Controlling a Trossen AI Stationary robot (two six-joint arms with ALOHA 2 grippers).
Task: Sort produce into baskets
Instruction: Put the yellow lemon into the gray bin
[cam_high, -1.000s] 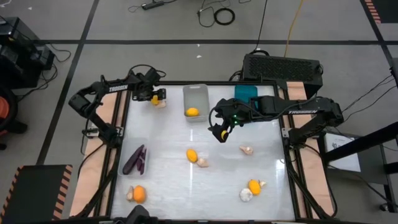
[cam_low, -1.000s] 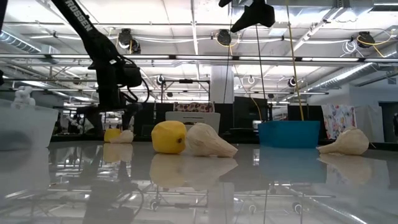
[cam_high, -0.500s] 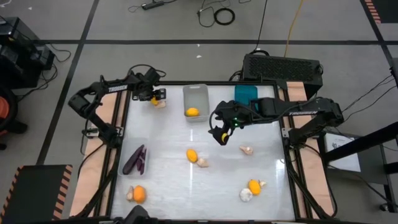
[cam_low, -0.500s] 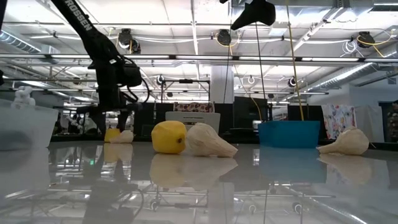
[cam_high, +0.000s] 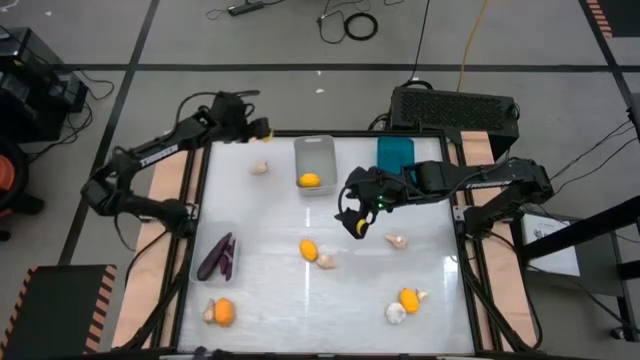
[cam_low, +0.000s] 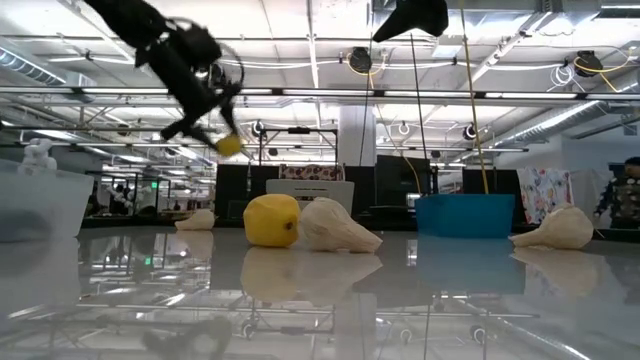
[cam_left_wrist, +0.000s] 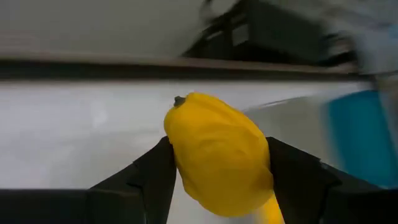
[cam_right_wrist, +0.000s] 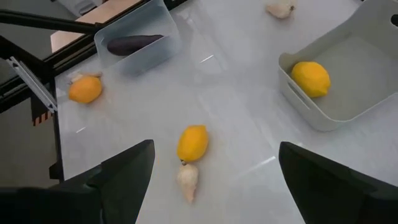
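Note:
My left gripper (cam_high: 262, 128) is over the table's far left corner, shut on a yellow fruit (cam_left_wrist: 217, 158), which also shows high up in the low view (cam_low: 229, 145). My right gripper (cam_high: 358, 225) hangs open and empty above the table's middle, right of centre. The light grey basket (cam_high: 314, 150) holds one yellow fruit (cam_high: 310, 180). The teal basket (cam_high: 394, 152) stands to its right. The clear basket (cam_high: 200, 270) at the left holds dark eggplants (cam_high: 218, 257). A garlic bulb (cam_high: 260, 167) lies on the table below my left gripper. My left gripper pinches the yellow fruit by its two sides (cam_left_wrist: 177, 162) between its two fingers (cam_left_wrist: 140, 180), with the stem end (cam_left_wrist: 179, 101) pointing away from the wrist. In the low view the fingers slant downward. The fruit is lifted well clear of the table.
On the table lie a yellow fruit (cam_high: 308, 249) with a garlic bulb (cam_high: 325, 260), a garlic bulb (cam_high: 397, 241), an orange fruit (cam_high: 409, 299) beside a garlic bulb (cam_high: 396, 313), and an orange fruit (cam_high: 223, 311) near the front left. A black vented box (cam_high: 455, 105) stands beyond the far edge.
My left gripper has risen from the table with the yellow fruit and swung toward the far edge. The fruit is now lifted clear, while the garlic bulb beside it has stayed on the table. My right gripper has shifted a little toward the near edge.

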